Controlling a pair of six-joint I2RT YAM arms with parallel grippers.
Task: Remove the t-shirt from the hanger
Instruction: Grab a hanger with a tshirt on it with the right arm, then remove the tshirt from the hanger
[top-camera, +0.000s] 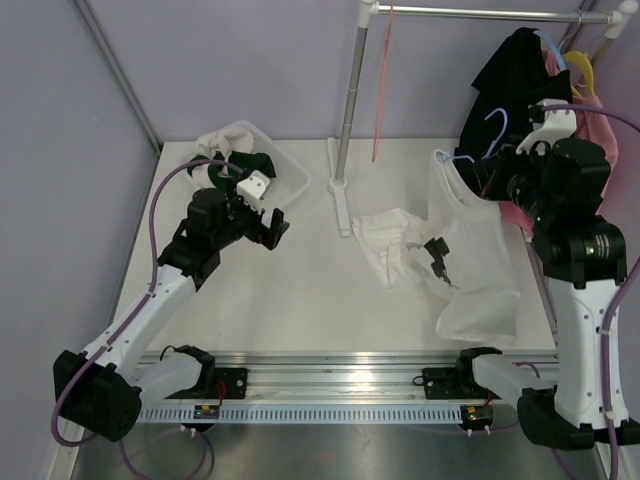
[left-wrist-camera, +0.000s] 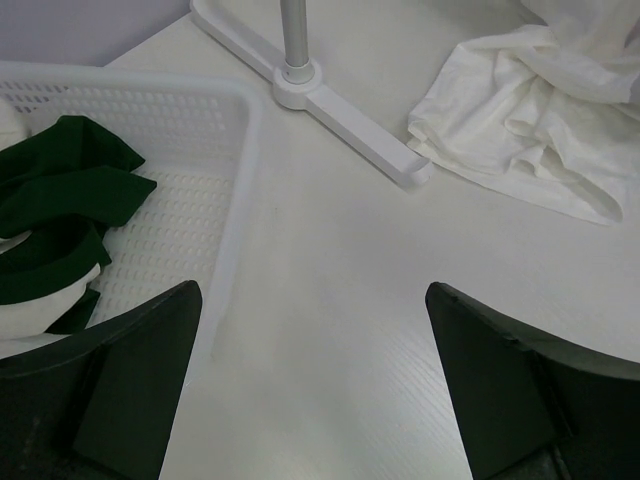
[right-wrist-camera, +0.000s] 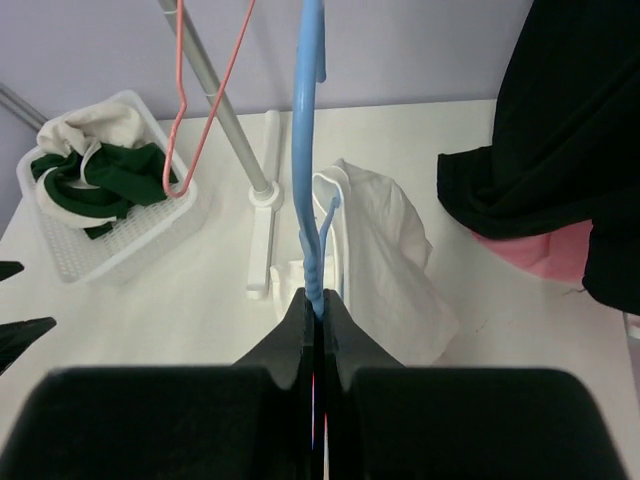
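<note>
Lilac walls are enclosing a white tabletop (top-camera: 300, 300), on which the following are being carried.

1. White perforated basket (top-camera: 285, 160), far left corner: dark green and white garments are being held inside it.
2. Clothes rack (top-camera: 352, 100), far centre: its upright pole is being supported by a white foot on the tabletop. A pink hanger (top-camera: 380, 90) is being suspended bare from the rail. A black garment (top-camera: 505, 85) and a pink garment (top-camera: 600, 130) are being hung at the right end.
3. Blue hanger (right-wrist-camera: 307, 150): it is being clamped at its neck by the right gripper (right-wrist-camera: 316, 305), whose fingers are being pressed together on it, above the right side of the tabletop.
4. White t-shirt (top-camera: 475, 260): its neck end is being held up on the blue hanger, while its lower part is being left lying on the tabletop, right of centre.
5. Crumpled white cloth (top-camera: 385, 245): it is being left touching the t-shirt's left side, near the rack foot; whether it is a separate piece cannot be told.
6. Left gripper (top-camera: 270, 225): it is being held just beside the basket, over bare tabletop, with its fingers spread apart on nothing.
</note>
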